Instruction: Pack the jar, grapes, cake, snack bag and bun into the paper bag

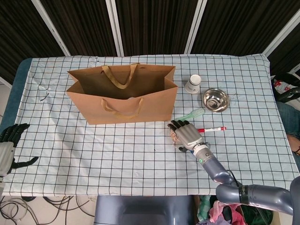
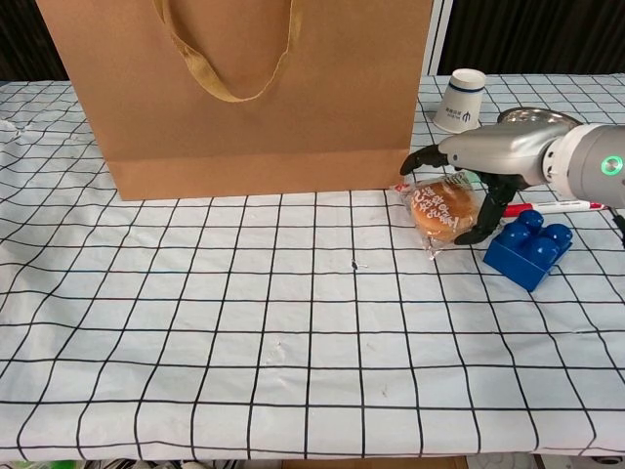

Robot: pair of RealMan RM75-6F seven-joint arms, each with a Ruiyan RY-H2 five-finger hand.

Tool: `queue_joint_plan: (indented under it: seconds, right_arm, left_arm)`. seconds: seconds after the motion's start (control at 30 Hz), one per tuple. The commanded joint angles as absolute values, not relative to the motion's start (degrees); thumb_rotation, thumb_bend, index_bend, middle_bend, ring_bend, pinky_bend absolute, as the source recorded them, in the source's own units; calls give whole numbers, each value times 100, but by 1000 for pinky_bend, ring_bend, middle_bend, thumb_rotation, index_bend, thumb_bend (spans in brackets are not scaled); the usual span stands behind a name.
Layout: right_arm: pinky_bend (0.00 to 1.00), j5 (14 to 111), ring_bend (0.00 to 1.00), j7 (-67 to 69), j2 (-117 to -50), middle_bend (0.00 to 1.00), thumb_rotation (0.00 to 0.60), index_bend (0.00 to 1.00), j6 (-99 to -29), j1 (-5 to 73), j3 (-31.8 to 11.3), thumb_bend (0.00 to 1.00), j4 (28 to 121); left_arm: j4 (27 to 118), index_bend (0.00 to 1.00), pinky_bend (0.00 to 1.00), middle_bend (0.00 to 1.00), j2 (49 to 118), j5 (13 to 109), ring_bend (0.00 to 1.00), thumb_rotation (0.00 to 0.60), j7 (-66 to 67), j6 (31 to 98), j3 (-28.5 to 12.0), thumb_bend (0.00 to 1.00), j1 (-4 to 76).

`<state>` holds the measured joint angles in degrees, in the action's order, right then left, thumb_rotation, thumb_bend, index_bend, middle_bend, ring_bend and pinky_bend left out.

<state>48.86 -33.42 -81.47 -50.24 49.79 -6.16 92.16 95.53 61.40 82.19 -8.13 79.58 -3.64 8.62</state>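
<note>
The brown paper bag (image 1: 123, 96) stands open at the middle of the table and fills the top of the chest view (image 2: 254, 88). A wrapped orange bun (image 2: 441, 207) lies on the cloth just right of the bag's front corner. My right hand (image 2: 488, 161) arches over the bun, with fingers at its back edge and the thumb (image 2: 485, 217) at its right edge; the bun still rests on the table. From the head camera the right hand (image 1: 186, 134) hides most of the bun (image 1: 174, 135). My left hand (image 1: 9, 145) lies open at the table's left edge.
A blue toy block (image 2: 528, 250) sits right next to the bun, and a red pen (image 2: 557, 206) lies behind it. A paper cup (image 1: 192, 84), a steel bowl (image 1: 215, 99) and a green brush (image 1: 192, 115) stand at the back right.
</note>
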Motion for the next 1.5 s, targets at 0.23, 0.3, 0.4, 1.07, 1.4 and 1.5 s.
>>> queue_joint_plan:
  seconds: [0.23, 0.3, 0.4, 1.07, 1.4, 1.5]
  right_arm:
    - [155, 4737, 89, -3439, -8175, 57, 600, 105, -4891, 5098, -529, 160, 8908]
    - [155, 4676, 89, -3421, -8179, 57, 600, 103, -4835, 5113, -507, 160, 8851]
    - [154, 4659, 89, -3392, -8201, 57, 600, 101, -4798, 5132, -493, 160, 8772]
    - [226, 5042, 369, -2867, -8510, 328, 600, 218, -4937, 5045, -517, 334, 8331]
    - [257, 5491, 415, -2020, -8199, 363, 600, 273, -5155, 4719, -733, 394, 8805]
    - [257, 5641, 415, -1725, -7942, 359, 600, 277, -5363, 4545, -836, 394, 9194]
  left_arm:
    - [9556, 113, 16, 87, 6164, 8160, 0, 600, -732, 7907, -373, 129, 883]
    - [9554, 113, 16, 87, 6167, 8149, 0, 600, -717, 7912, -379, 129, 882]
    - [9554, 113, 16, 87, 6177, 8136, 0, 600, -694, 7900, -381, 129, 887]
    - [9558, 113, 16, 87, 6197, 8053, 0, 600, -593, 7783, -385, 130, 930]
    - [9567, 113, 16, 87, 6184, 8056, 0, 600, -608, 7775, -379, 130, 930]
    - [9566, 113, 16, 87, 6176, 8046, 0, 600, -625, 7782, -387, 130, 926]
